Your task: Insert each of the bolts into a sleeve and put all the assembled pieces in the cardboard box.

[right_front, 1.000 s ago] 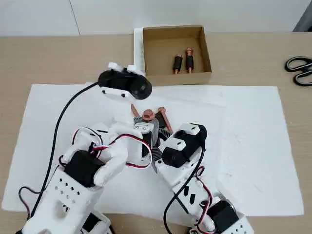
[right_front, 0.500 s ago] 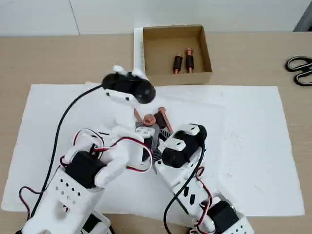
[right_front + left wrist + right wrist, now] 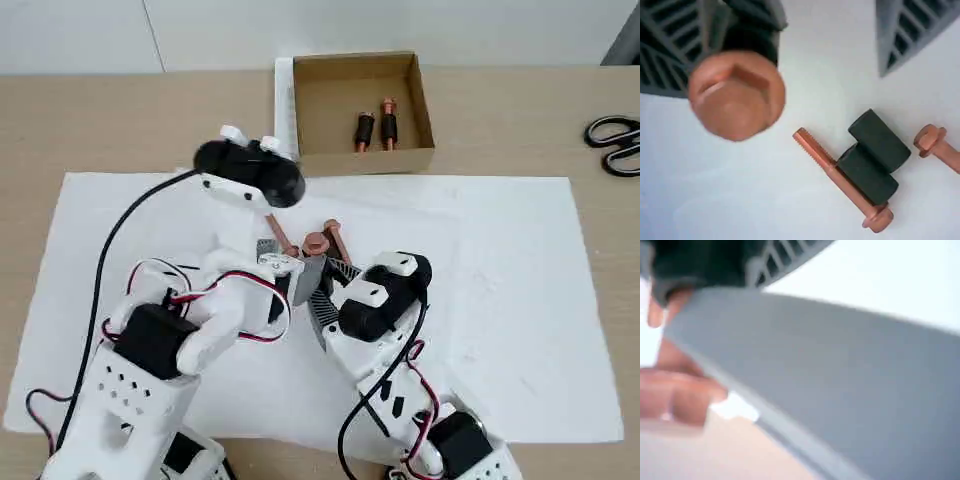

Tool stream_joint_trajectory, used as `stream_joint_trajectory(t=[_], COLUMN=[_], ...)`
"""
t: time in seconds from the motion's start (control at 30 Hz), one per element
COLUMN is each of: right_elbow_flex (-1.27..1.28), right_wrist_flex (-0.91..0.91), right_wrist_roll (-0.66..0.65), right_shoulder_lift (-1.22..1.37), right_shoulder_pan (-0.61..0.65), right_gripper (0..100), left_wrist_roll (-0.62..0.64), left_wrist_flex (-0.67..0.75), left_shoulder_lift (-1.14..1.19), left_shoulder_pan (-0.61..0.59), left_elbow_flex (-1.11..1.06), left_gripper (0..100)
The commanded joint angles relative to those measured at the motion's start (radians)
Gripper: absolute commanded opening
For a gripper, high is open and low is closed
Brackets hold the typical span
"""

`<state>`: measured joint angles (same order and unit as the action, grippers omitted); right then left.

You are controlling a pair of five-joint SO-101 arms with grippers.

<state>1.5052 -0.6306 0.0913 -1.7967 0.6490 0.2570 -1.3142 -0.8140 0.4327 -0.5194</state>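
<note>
Above the white paper (image 3: 520, 300), a copper bolt (image 3: 315, 242) stands head-up in a black sleeve (image 3: 756, 44). My right gripper (image 3: 322, 278) is shut on that sleeve. In the left wrist view the bolt's head (image 3: 737, 95) faces the camera. My left gripper (image 3: 287, 258) is open beside it, one finger (image 3: 910, 30) well off to the side. On the paper below lie a bolt (image 3: 820, 155) alongside two black sleeves (image 3: 875, 155) and another loose bolt (image 3: 335, 235). The cardboard box (image 3: 350, 60) holds two assembled pieces (image 3: 376, 128).
Scissors (image 3: 615, 140) lie on the wooden table at the far right. The box stands just beyond the paper's far edge. The left arm's black camera housing (image 3: 250, 175) hangs between the box and the grippers. The paper's right half is bare.
The left arm has drawn back to the left and its jaw has swung open. The bolt head has shifted slightly right and stays up at the right gripper.
</note>
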Motion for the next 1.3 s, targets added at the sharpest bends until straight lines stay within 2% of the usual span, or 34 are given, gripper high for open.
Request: stream_joint_trajectory(t=[0.0,0.27,0.37,0.5,0.67,0.8,0.9,1.03,1.27], right_elbow_flex=[-0.018,-0.017,-0.017,-0.021,-0.08,-0.181,-0.288,-0.506,-1.016], right_wrist_flex=[0.022,0.022,0.022,0.022,0.022,0.031,0.081,0.232,0.409], right_wrist_roll=[0.008,0.008,0.008,0.006,0.002,-0.014,-0.048,-0.048,-0.046], right_shoulder_lift=[-0.018,-0.018,-0.018,-0.018,-0.008,0.045,0.202,0.553,1.296], right_shoulder_pan=[0.001,0.001,0.001,-0.041,-0.248,-0.367,-0.426,-0.49,-0.512], right_gripper=[0.4,0.4,0.4,0.4,0.4,0.4,0.4,0.4,0.4], left_wrist_roll=[0.005,0.003,-0.037,-0.057,-0.104,-0.149,-0.236,-0.318,-0.328], left_wrist_flex=[-0.005,-0.006,-0.018,-0.046,-0.052,-0.126,-0.158,-0.169,-0.167], left_shoulder_lift=[-0.011,-0.011,-0.012,-0.012,-0.012,-0.011,-0.012,-0.012,-0.012], left_shoulder_pan=[-0.015,-0.017,-0.051,-0.218,-0.503,-0.634,-0.678,-0.698,-0.7], left_elbow_flex=[0.067,0.159,0.191,0.231,0.228,0.219,0.154,0.081,-0.002], left_gripper=[22,22,22,22,22,22,22,22,22])
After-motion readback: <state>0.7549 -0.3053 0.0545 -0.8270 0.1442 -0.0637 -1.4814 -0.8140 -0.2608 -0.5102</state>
